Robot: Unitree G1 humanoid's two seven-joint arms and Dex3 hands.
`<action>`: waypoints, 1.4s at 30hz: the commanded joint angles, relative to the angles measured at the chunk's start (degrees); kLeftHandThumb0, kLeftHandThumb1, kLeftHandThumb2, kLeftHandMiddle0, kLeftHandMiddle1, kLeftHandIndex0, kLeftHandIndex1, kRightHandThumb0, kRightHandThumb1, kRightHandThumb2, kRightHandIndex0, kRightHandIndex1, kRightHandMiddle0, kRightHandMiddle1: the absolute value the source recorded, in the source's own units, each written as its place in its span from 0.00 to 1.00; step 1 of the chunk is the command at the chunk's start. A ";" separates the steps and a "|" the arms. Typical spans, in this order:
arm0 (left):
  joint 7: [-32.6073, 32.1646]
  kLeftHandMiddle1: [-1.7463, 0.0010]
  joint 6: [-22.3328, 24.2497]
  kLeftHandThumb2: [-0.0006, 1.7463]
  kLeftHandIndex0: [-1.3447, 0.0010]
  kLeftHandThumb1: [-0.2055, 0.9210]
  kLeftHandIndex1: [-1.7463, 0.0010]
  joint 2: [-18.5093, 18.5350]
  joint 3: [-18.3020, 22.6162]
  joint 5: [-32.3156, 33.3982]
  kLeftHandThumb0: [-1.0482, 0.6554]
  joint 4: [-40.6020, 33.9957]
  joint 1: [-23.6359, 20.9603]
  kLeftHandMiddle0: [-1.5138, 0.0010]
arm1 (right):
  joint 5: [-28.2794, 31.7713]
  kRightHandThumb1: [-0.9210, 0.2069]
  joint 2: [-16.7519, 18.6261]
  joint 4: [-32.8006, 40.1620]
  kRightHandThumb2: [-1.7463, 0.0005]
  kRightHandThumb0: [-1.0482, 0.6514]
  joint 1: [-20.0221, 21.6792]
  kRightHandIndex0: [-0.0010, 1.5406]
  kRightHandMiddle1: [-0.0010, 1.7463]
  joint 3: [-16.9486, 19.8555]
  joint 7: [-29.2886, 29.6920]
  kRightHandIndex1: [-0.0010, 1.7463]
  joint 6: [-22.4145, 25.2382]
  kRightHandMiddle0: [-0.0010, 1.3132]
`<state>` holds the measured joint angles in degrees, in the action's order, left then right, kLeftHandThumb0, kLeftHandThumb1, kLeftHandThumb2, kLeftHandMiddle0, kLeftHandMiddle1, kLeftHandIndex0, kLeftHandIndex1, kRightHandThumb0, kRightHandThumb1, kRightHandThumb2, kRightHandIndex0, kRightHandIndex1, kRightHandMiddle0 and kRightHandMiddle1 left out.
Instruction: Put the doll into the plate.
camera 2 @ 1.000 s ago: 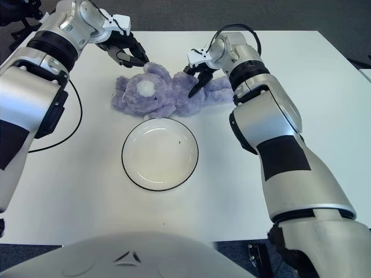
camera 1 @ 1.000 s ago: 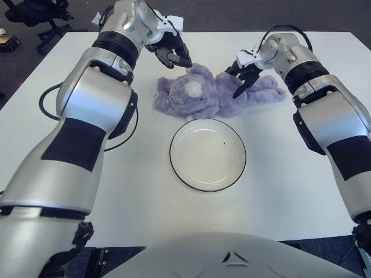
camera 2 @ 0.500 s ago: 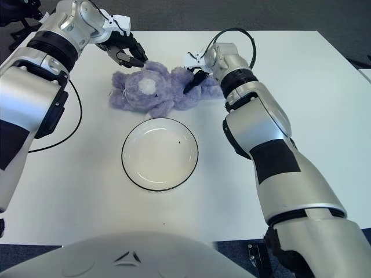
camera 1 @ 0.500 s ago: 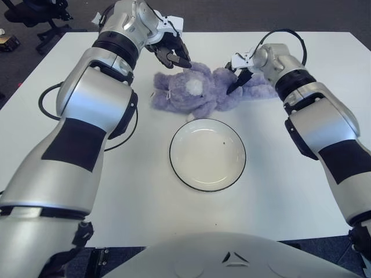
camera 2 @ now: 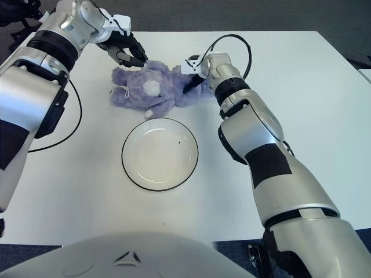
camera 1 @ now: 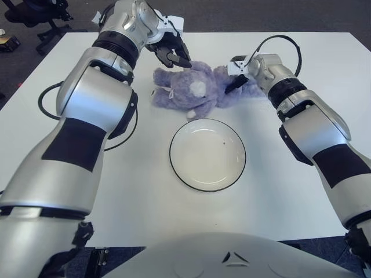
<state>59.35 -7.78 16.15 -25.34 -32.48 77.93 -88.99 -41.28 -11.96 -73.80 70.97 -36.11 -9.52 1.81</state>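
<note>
In the upper middle of the frame, on the white tabletop [camera 1: 69, 191], the purple doll [camera 1: 194, 90] is seen lying on its side, just above the plate [camera 1: 207, 154] and apart from its rim. Its long axis runs across the frame, legs toward the left and head toward the right.

The left hand [camera 1: 173, 54] is held at the doll's upper left, its dark fingers [camera 1: 179, 59] curled and touching or nearly touching the doll's upper arm; whether plush is actually pinched cannot be told. The right hand [camera 2: 194, 78] is pressed into the doll's right end, and its fingers appear sunk in the fur; a grasp seems likely but is not plainly shown.

The doll thus lies between the two hands, each at one end of the long axis, and the plate lies straight below it in the frame. A short carry toward the lower frame is judged to be called for. The doll's head is partly hidden behind the right hand, and the underside of both hands cannot be made out.
</note>
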 commanded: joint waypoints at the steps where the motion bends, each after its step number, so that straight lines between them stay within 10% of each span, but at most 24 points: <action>1: 0.45 1.00 -0.78 0.31 0.63 1.00 0.99 -0.06 -0.63 -0.65 0.18 -0.18 -0.94 0.72 | -0.36 0.22 0.27 -0.96 0.63 0.60 -3.64 0.39 0.74 0.23 3.37 0.83 1.25 0.35; 7: 0.60 1.00 -0.79 0.32 0.63 1.00 0.99 0.12 -0.79 -0.72 0.18 -0.24 -0.92 0.72 | 1.73 0.58 -1.12 -0.91 0.25 0.61 -5.60 0.43 0.91 3.02 9.76 0.98 -2.04 0.41; 22: -4.39 1.00 -1.06 0.34 0.64 1.00 1.00 0.49 -0.81 -0.85 0.19 -0.62 -0.38 0.73 | 4.84 0.58 -4.20 -0.69 0.23 0.62 -7.98 0.46 1.00 7.48 13.48 0.93 -12.75 0.33; 29: -27.80 0.98 -8.80 0.34 0.63 1.00 0.99 2.71 0.01 -1.51 0.20 -3.02 3.22 0.69 | 5.67 0.57 -5.07 0.06 0.23 0.62 -8.96 0.44 1.00 9.00 15.67 0.94 -16.49 0.32; 42: -59.96 0.98 -7.78 0.44 0.49 1.00 0.95 2.43 5.89 1.89 0.26 -1.84 7.62 0.50 | 2.53 0.55 -6.35 3.25 0.24 0.62 -10.67 0.42 1.00 7.72 26.62 0.96 -20.30 0.31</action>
<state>14.37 -15.01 17.07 -23.96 -33.53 76.09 -85.14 -37.05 -16.29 -73.22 62.88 -27.77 10.07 -17.21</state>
